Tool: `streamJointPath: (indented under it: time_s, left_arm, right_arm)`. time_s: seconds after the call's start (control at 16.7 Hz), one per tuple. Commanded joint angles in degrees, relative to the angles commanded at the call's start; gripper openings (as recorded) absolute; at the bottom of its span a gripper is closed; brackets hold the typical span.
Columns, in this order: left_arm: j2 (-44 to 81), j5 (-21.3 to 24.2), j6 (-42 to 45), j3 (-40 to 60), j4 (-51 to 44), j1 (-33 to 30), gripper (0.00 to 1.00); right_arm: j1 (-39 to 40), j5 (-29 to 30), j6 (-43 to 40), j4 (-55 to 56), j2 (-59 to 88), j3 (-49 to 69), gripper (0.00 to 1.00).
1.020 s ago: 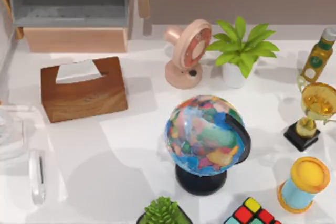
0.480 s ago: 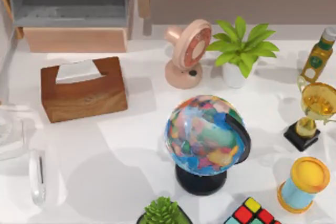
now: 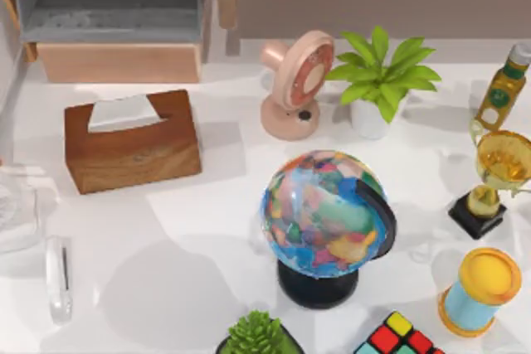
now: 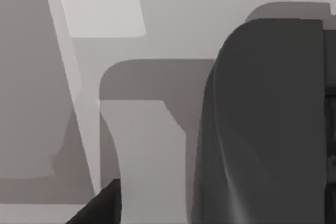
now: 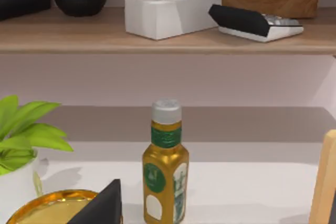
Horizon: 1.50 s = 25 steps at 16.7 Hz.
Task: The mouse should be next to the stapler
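While the mouse [image 4: 262, 124] is showing as a dark grey, rounded body close before the left wrist camera, its place on the worktop [image 3: 207, 238] is not determinable. Pale surface and grey shadows are lying behind it. A dark part of the left gripper [image 4: 102, 208] is showing beside it. Whether that gripper is apart, together or clamped on the mouse cannot be told.

The stapler [image 3: 58, 279] is lying flat close to the worktop's left edge, toward the near-left corner, with its length running along that edge. Nothing is touching it.

The globe [image 3: 323, 213] is standing near the middle of the worktop, well apart from the stapler. The wooden tissue box [image 3: 133, 143] is sitting toward the far-left corner, and the pink fan [image 3: 294, 84] and potted plant [image 3: 377, 80] are standing along the far edge. The yellow bottle [image 3: 502, 89] and gold trophy [image 3: 498, 176] are standing by the right edge. The puzzle cube [image 3: 398, 337] is sitting at the near edge.

The right gripper [image 5: 102, 208] is facing the bottle and the trophy's rim from low over the worktop, with a shelf behind them carrying a white tissue box [image 5: 173, 11]. Its state cannot be told.
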Motion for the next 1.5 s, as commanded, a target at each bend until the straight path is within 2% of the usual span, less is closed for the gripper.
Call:
streamJointPath:
  time_s: [0.12, 0.9, 1.5]
  left_arm:
    - [0.0, 0.0, 0.0, 0.0, 0.0, 0.0, 1.00]
    - [0.0, 0.0, 0.0, 0.0, 0.0, 0.0, 0.02]
    - [-0.2, 0.0, 0.1, 0.0, 0.0, 0.1, 0.00]
  right_arm:
    - [0.0, 0.0, 0.0, 0.0, 0.0, 0.0, 1.00]
    - [0.0, 0.0, 0.0, 0.0, 0.0, 0.0, 1.00]
    - [0.0, 0.0, 0.0, 0.0, 0.0, 0.0, 1.00]
